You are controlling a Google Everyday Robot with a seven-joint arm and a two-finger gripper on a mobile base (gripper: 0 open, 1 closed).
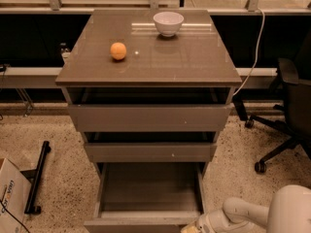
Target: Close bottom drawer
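The bottom drawer is pulled far out toward the near edge of the scene. Its grey tray is open and bare, and its front sits at the very bottom of the view. The two drawers above it, the middle drawer and the top drawer, stand out only a little from the cabinet.

The gripper is low at the near right, just beside the right end of the bottom drawer's front. The arm reaches in from the right. This is probably a position for pushing the front toward the far side, since the front has no handle to grasp. The claw is shut; whether it touches the front cannot be told.

An orange and a white bowl sit on the cabinet top, well clear of the push.
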